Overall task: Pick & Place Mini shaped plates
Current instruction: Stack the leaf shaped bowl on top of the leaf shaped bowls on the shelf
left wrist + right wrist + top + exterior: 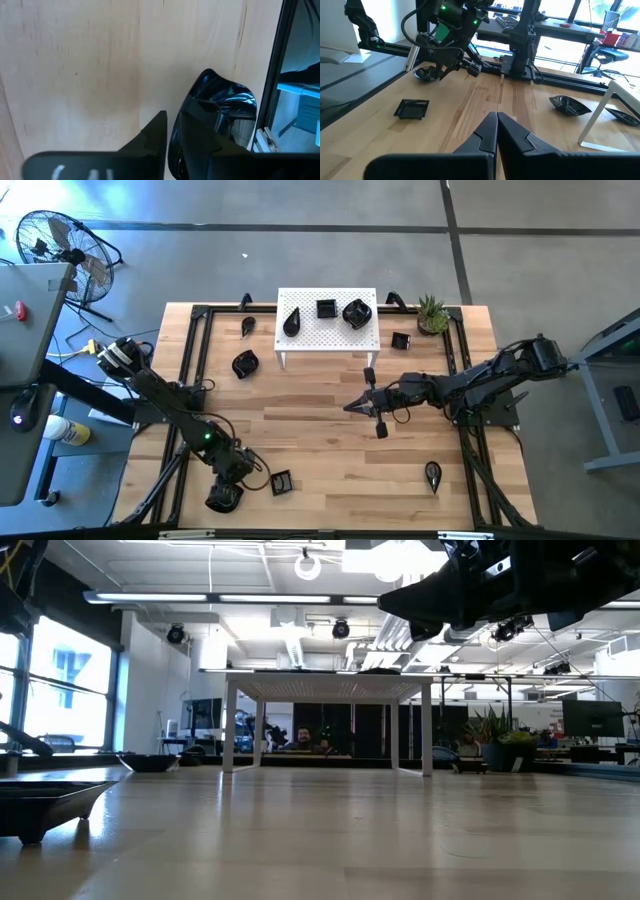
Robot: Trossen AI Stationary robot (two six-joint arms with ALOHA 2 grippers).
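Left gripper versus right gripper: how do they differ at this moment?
The left gripper is low at the table's front-left edge, its fingers astride the rim of a glossy black dish; the right gripper hangs over bare wood mid-table with nothing between its fingers. The right gripper is shut, fingers pressed together; the left gripper's fingers stand apart around the dish. Both are dark two-finger grippers.

High cam is looking straight down on whole table [330, 450] w/ both arms. Low cam is sitting at tabletop level, facing across the wood to the white stand [328, 690] & the room behind. Left wrist cam is looking very close at a rounded dish [220, 107] near table edge. Right wrist cam is facing across the table toward the left arm; high cam is sharing that corner
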